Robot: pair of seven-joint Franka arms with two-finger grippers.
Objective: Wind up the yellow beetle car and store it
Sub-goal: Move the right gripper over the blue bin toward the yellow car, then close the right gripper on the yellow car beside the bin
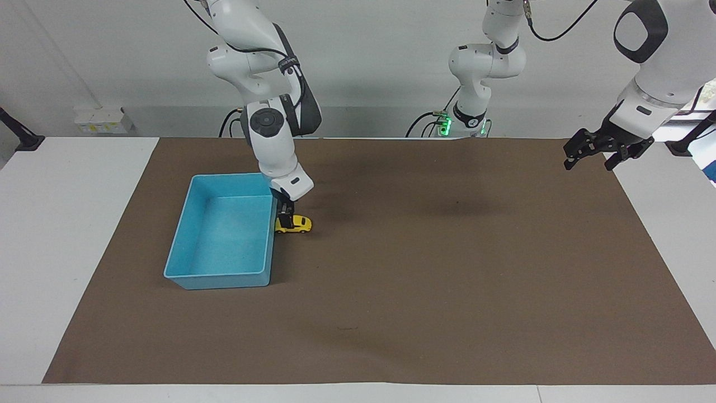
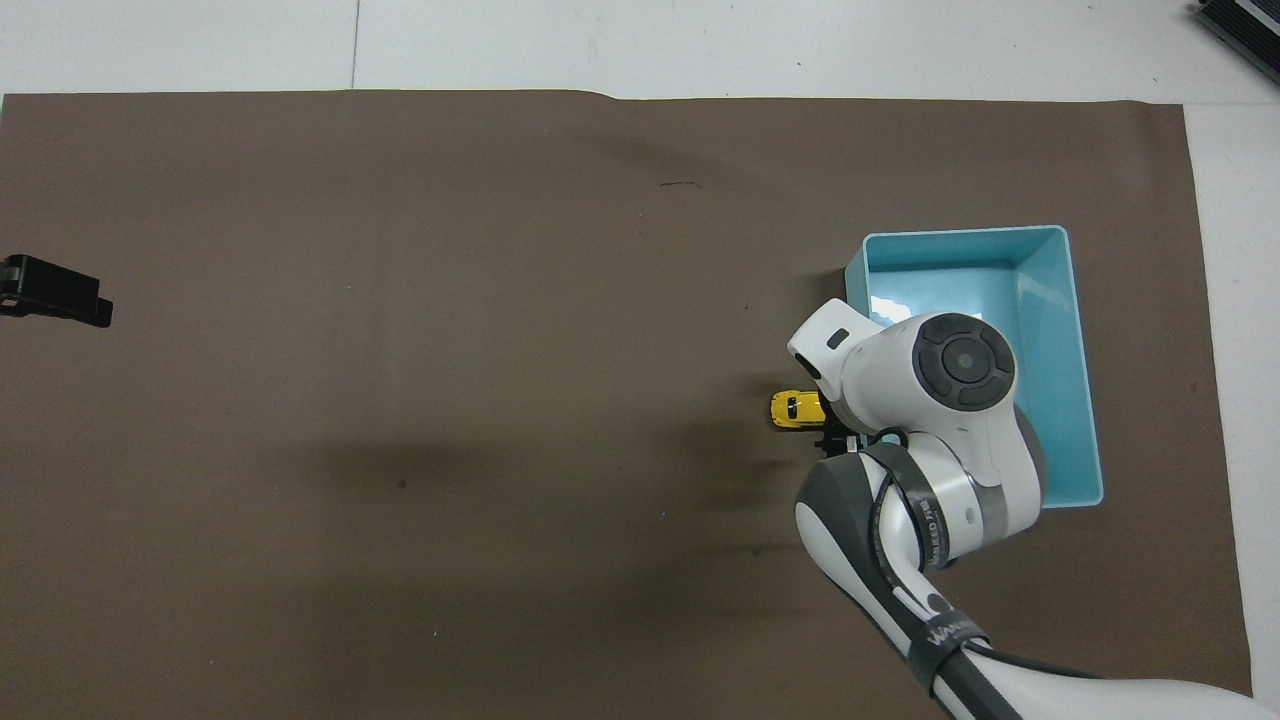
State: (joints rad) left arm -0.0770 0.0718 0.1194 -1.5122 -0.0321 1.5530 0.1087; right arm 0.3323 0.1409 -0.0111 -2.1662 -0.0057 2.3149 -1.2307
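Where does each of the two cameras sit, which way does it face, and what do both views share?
Facing view: high across the table, looking at the robots; both arms show, the right gripper low over the yellow beetle car, the left gripper waiting open over the mat's edge.
Overhead view: above the robots' end, looking steeply down; the right arm's wrist covers part of the car, only the left gripper's tip shows.
Shared: car, blue bin, brown mat, half a turn apart.
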